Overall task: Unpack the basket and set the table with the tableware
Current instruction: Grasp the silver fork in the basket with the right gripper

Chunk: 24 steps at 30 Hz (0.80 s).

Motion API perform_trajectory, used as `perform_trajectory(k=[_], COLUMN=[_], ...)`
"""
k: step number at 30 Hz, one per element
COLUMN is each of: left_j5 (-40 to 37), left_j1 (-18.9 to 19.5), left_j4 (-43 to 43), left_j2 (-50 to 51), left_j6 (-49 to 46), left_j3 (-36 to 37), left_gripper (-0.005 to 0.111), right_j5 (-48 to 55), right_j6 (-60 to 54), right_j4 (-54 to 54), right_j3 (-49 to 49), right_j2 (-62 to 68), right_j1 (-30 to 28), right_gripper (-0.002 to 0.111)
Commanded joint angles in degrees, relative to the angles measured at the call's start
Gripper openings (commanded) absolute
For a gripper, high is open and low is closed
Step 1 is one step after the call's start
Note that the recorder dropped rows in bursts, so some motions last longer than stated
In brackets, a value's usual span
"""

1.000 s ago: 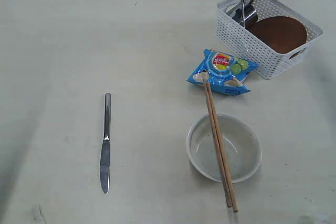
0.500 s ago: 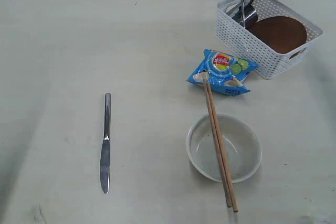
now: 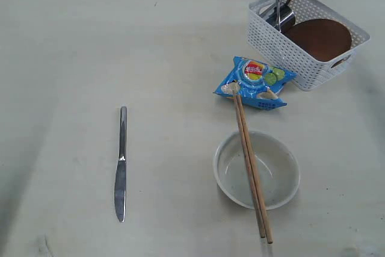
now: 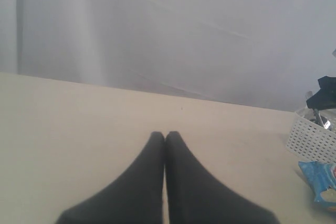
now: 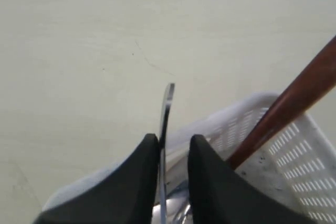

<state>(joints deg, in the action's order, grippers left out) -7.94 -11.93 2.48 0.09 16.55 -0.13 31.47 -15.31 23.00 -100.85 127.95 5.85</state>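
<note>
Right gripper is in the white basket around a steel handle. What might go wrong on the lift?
The thin steel utensil handle sits off-centre in the right gripper, so it may twist or slip. The dark red wooden spoon handle leans alongside and could snag, tugging the white lattice plastic basket.

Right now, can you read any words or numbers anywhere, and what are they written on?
On the blue snack bag: a round red and yellow logo with some print near it, too small and blurred to read.
On the basket, bowl, knife and chopsticks: no words or numbers show.
So there is no text I can quote.
</note>
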Motion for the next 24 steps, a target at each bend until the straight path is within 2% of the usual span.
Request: perform_trajectory(k=[1,4,24], left_j5=[0.03,0.03,0.03], left_j1=[-0.15,-0.15,-0.15], left_j4=[0.55,0.55,0.55], left_j2=[-0.08,-0.08,-0.08], left_j6=[-0.34,-0.34,-0.34], left_j3=[0.13,0.13,0.13], left_gripper=[0.000,0.000,0.000], right_j5=[0.24,0.24,1.97], right_j6=[-0.62,-0.62,-0.62], right_j4=[-0.46,-0.46,-1.30], right_j3=[-0.46,-0.46,-0.46], right_j2=[-0.07,-0.07,-4.73], right_j1=[-0.08,-0.08,-0.08], right_gripper=[0.007,-0.001,0.000])
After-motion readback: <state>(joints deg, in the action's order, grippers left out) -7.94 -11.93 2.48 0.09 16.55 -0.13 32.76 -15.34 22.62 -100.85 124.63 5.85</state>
